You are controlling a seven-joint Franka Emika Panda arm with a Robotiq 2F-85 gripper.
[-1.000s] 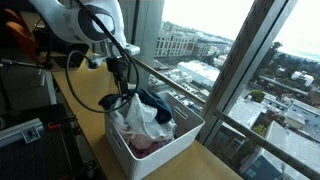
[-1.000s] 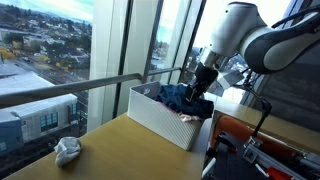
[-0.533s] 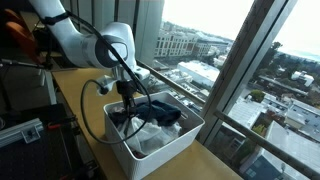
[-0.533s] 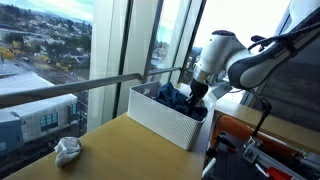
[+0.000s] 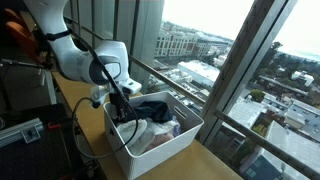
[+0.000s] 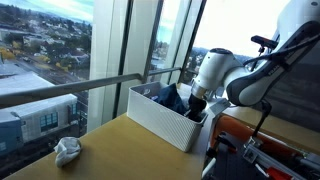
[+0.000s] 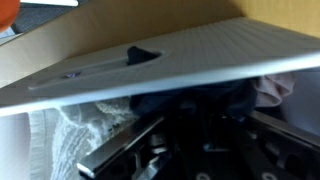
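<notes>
Several garments lie heaped in the white perforated plastic bin (image 5: 150, 160) on the wooden tabletop (image 6: 120, 150). Your gripper (image 5: 121, 104) is sunk among them, right at the dark navy fabric garment (image 5: 152, 107), which lies on top of the heap toward the window side. Whether the fingers are clamped on that cloth cannot be told: the wrist view shows the white bin wall and navy folds crowding them, beside a white lacy cloth (image 7: 65, 135). By the look of it, you should pinch a single layer, keep clear of the bin wall, and lift straight and slowly so the lace underneath does not snag.
</notes>
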